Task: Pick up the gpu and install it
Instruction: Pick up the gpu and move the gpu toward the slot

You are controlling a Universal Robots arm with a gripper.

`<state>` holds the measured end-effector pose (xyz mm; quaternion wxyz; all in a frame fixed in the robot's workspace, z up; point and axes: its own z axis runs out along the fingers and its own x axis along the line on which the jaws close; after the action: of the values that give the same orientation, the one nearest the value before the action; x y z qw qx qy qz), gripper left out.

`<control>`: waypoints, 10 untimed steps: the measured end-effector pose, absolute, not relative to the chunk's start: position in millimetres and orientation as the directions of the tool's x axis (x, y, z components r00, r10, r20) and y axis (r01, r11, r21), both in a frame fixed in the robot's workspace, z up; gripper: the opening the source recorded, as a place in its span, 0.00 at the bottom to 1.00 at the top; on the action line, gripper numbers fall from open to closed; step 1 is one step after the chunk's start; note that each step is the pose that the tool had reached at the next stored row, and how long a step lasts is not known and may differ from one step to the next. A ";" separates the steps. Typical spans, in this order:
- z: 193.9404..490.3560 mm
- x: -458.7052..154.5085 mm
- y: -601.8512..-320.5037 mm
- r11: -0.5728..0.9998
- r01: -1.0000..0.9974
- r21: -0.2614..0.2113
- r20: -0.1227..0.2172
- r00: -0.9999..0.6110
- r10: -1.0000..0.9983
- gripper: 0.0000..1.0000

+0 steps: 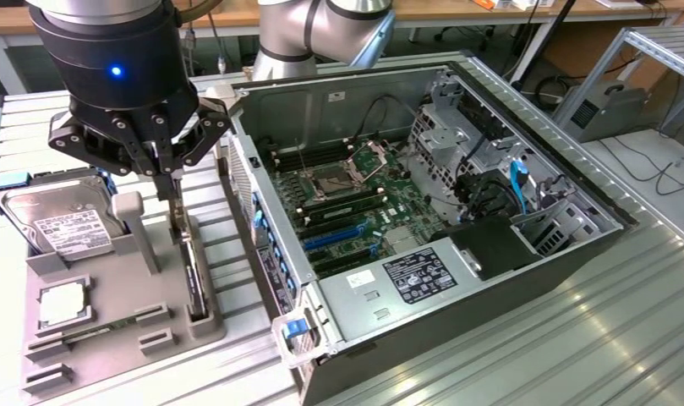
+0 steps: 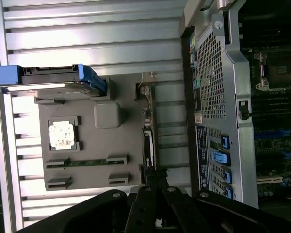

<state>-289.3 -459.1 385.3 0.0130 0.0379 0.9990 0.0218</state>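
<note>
Fingers [image 1: 163, 180] of the gripper [image 2: 154, 177] look pinched shut on the top edge of the gpu [image 1: 192, 258]. The card's standing on edge in its slot of the grey holder [image 1: 139, 292] on the table [image 1: 567, 338], just beside the open case [image 1: 432, 211]. Pick-up step I'd say, not lifted yet. Getting it out calls for a straight upward pull, no twisting.
</note>
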 end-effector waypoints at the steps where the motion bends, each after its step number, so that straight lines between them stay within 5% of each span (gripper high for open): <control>1: 385.2 -289.3 -459.1 0.996 0.075 0.045 -0.024 -0.997 0.076 0.11; 10: 385.2 -289.3 -459.1 0.996 0.075 0.045 -0.024 -0.997 0.076 0.11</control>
<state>-289.3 -459.1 385.2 0.0130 0.0379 0.9990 0.0218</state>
